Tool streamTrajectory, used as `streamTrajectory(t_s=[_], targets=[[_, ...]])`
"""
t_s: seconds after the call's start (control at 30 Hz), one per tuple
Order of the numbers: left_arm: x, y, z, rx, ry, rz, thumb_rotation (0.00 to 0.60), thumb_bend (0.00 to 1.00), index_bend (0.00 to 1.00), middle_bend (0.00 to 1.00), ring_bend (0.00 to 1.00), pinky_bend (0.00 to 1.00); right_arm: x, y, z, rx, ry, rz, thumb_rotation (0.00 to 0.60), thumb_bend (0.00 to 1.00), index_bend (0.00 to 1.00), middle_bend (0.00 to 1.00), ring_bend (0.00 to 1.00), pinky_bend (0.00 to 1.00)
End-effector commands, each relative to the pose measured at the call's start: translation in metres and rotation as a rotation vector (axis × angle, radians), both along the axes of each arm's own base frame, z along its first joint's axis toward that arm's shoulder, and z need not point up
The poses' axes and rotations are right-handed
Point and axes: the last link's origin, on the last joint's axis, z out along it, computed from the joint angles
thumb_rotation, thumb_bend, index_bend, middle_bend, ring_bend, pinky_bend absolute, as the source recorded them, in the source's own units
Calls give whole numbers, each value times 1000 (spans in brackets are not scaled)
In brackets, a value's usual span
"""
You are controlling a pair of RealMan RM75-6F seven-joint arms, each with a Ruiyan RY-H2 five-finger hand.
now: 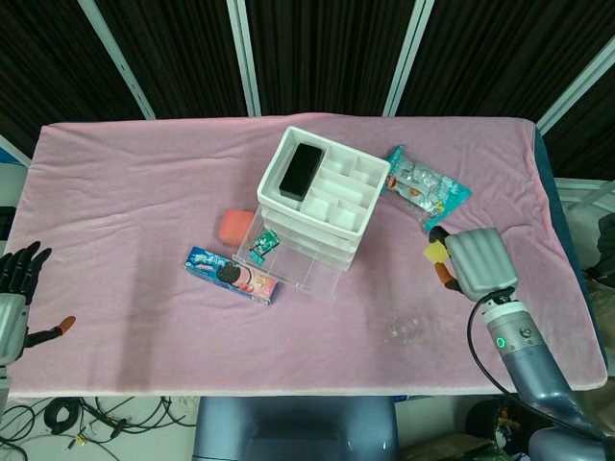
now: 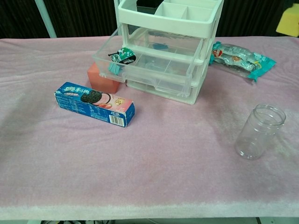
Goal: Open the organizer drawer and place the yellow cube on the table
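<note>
The white organizer (image 1: 317, 197) stands mid-table with its clear top drawer (image 1: 288, 259) (image 2: 140, 60) pulled out; a small green packet (image 2: 120, 56) lies in it. My right hand (image 1: 476, 261) hovers over the right part of the table, to the right of the organizer, and holds the yellow cube (image 1: 436, 253) at its left side. In the chest view only a corner of the cube (image 2: 289, 21) shows at the upper right edge. My left hand (image 1: 17, 279) hangs off the table's left edge, fingers spread and empty.
A blue cookie box (image 1: 231, 276) and an orange-pink block (image 1: 233, 226) lie left of the drawer. A snack bag (image 1: 426, 187) sits right of the organizer. A clear jar (image 1: 405, 329) (image 2: 259, 131) stands near the front right. Pink cloth (image 1: 125, 192) covers the table.
</note>
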Motion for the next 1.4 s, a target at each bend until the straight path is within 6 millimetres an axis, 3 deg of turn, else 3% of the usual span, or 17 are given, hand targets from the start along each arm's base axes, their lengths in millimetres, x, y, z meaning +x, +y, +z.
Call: streamTrajectory(t_s=[0.03, 0.4, 0.77, 1.1, 1.2, 1.4], targets=[[0, 0, 0, 0, 0, -2, 600, 0, 0, 0, 0, 0, -20, 3, -8, 24, 11, -38, 600, 359, 507, 983, 1000, 1000], [0, -1, 0, -6, 4, -6, 600, 0, 0, 0, 0, 0, -64, 5, -46, 97, 72, -121, 600, 359, 508, 983, 1000, 1000], [0, -1, -1, -12, 4, -4, 600, 0, 0, 0, 0, 0, -82, 2, -79, 130, 108, -153, 600, 354, 508, 983, 1000, 1000], [1, 0, -2, -13, -3, -3, 600, 0, 0, 0, 0, 0, -103, -1, -89, 136, 145, -222, 600, 284, 507, 978, 1000, 1000], [1, 0, -2, -14, -4, -3, 600, 0, 0, 0, 0, 0, -106, 0, -93, 146, 151, -240, 600, 247, 458, 976, 1000, 999], [1, 0, -2, -14, -5, -1, 600, 0, 0, 0, 0, 0, -105, -1, -97, 141, 150, -240, 600, 183, 237, 973, 1000, 997]])
